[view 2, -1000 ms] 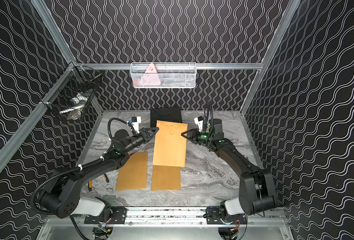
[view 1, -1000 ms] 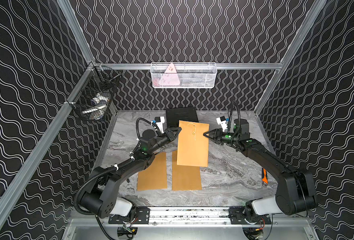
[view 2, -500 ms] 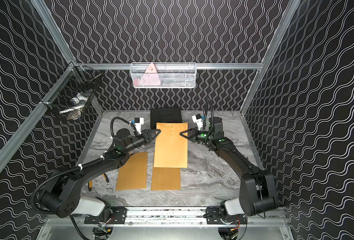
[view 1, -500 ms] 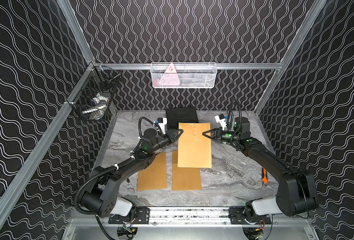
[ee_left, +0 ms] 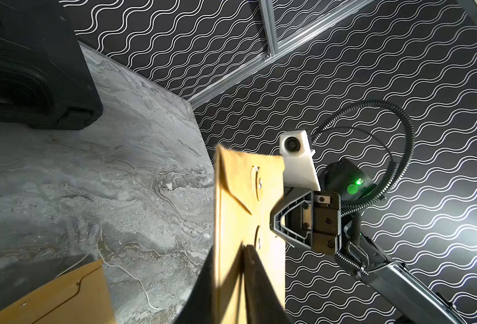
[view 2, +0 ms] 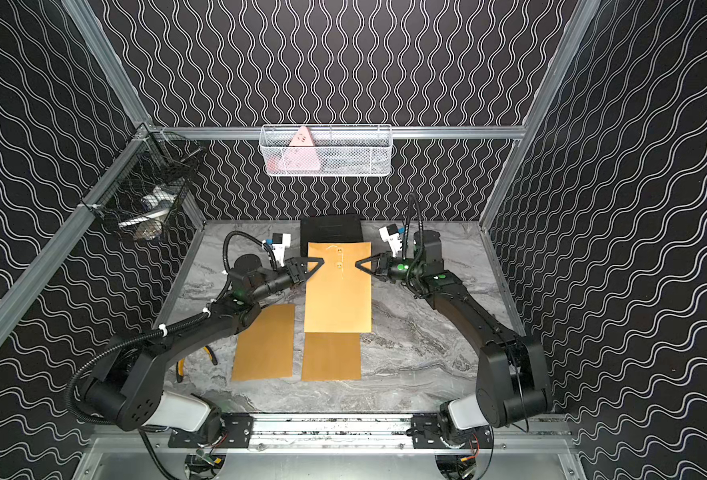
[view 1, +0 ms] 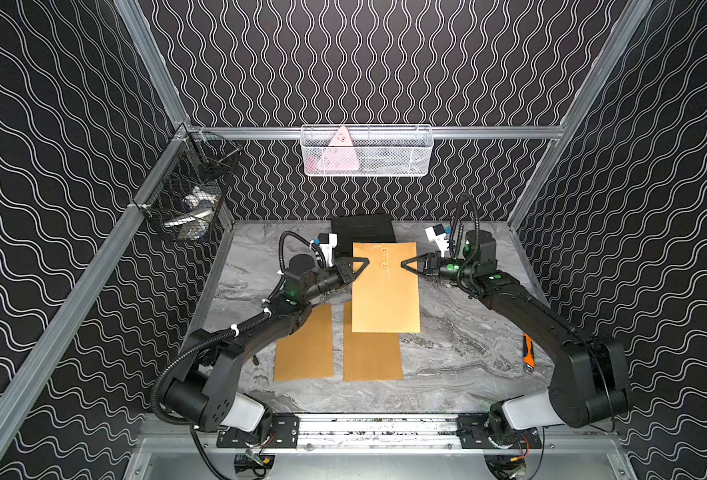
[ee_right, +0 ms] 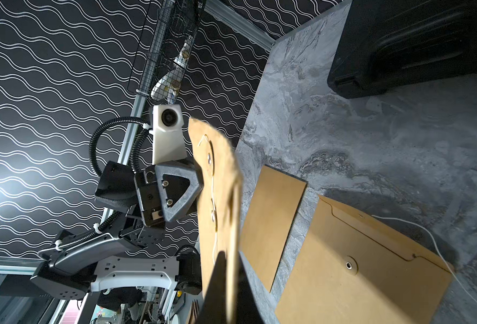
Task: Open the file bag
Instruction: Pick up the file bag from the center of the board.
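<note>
Currently both grippers pinch one file bag (view 1: 385, 299) from opposite sides, holding it up over the marble table (view 1: 460, 345). The left gripper (view 1: 362, 262) has its jaws drawn narrow on the bag's left edge, level with the lower closure button (view 1: 384, 264). The right gripper (view 1: 405, 264) is clamped tight on the right edge at the same height. In each wrist view the brown paper runs straight between that gripper's dark fingers (ee_left: 255, 280). The bag's buttoned face is turned up toward the top cameras, and its flap lies closed against the body. A thin string (ee_right: 213, 224) runs down from the buttons; whether it is wound round them cannot be told. Nor can it be told whether the lower edge touches the table.

Two more kraft envelopes lie flat in front. One (view 1: 304, 345) sits under the left forearm, and the other (view 1: 371, 357) is partly covered in both top views by the held bag. A black case (view 1: 363, 228) stands behind the bag by the back wall. An orange-handled tool (view 1: 528, 351) lies near the right arm, and yellow-handled pliers (view 2: 181, 368) lie by the left arm's base.
</note>
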Controlling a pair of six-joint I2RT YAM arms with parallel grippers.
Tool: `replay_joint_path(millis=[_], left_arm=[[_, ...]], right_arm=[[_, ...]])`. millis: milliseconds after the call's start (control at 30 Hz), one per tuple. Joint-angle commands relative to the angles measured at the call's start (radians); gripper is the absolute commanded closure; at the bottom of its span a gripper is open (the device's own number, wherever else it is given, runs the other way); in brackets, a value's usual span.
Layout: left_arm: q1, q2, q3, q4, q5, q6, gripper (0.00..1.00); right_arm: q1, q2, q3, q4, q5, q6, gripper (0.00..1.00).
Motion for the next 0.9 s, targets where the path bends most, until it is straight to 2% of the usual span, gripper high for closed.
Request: replay_joint_path(millis=[0, 133, 233, 433, 500, 700, 867], left_arm=[[-0.004, 0.000, 0.013, 0.068, 0.032, -0.013, 0.87], [-0.003, -0.003, 0.006, 0.071, 0.028, -0.012, 1.00], [-0.004, -0.013, -0.005, 0.066, 0.014, -0.008, 1.00], [-0.003, -0.063, -0.007, -0.031, -0.032, 0.060, 1.00], [-0.004, -0.088, 0.003, -0.102, -0.056, 0.109, 1.00], [-0.004, -0.152, 0.040, -0.324, -0.154, 0.261, 1.00], [-0.014, -0.174, 0.060, -0.396, -0.206, 0.314, 1.00]], right_arm=[[0.011, 0.009, 0.009, 0.018, 0.000, -0.023, 1.00], [0.016, 0.007, 0.015, 0.008, 0.010, -0.031, 0.98], [0.016, 0.001, 0.017, -0.023, 0.026, -0.050, 0.92], [0.015, -0.043, 0.013, -0.149, 0.113, -0.121, 0.65], [0.016, -0.076, 0.018, -0.232, 0.183, -0.166, 0.61], [0.033, -0.149, 0.058, -0.464, 0.408, -0.258, 0.60], [0.147, -0.130, 0.139, -0.536, 0.561, -0.280, 0.63]])
